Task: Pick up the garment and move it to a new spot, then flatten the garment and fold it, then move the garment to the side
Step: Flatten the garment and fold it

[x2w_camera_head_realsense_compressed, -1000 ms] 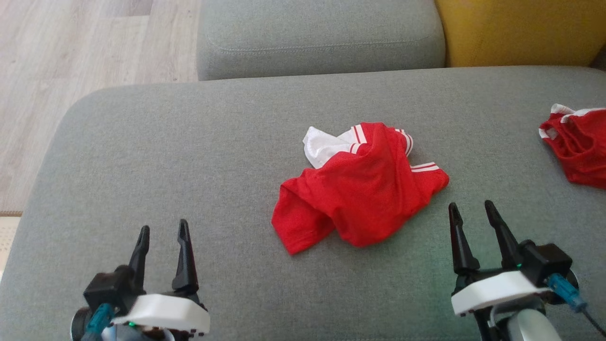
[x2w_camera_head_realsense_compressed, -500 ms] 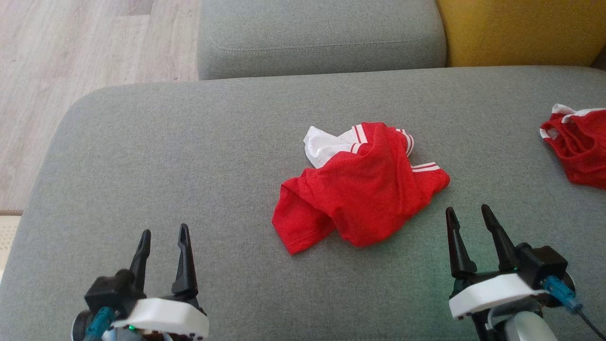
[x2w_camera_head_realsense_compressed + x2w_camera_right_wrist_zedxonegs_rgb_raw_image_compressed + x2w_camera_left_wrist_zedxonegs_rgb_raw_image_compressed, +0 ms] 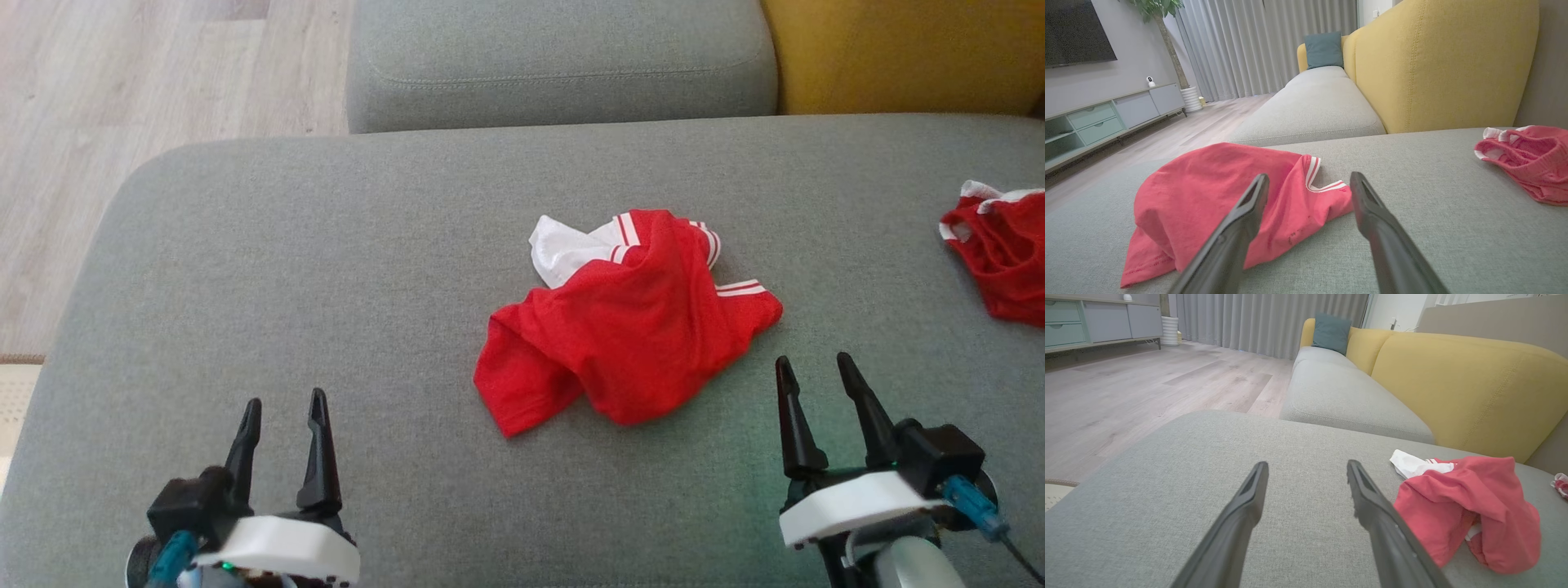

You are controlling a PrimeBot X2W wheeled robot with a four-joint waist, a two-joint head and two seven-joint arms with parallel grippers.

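A crumpled red garment with white striped trim and a white inner part lies in the middle of the grey sofa cushion. It also shows at the right of the left wrist view as the garment and at the left of the right wrist view as the garment. My left gripper stands open near the cushion's front left, well apart from the cloth. My right gripper is open just right of the garment's lower right corner, with nothing between its fingers.
A second red piece of clothing lies at the cushion's right edge. Behind are another grey seat cushion and a yellow backrest. Wooden floor lies off the left edge of the cushion.
The head view has shifted slightly, so everything sits a little to the right. Both grippers have drawn back a little toward the view's bottom and stay open. The garment lies unchanged.
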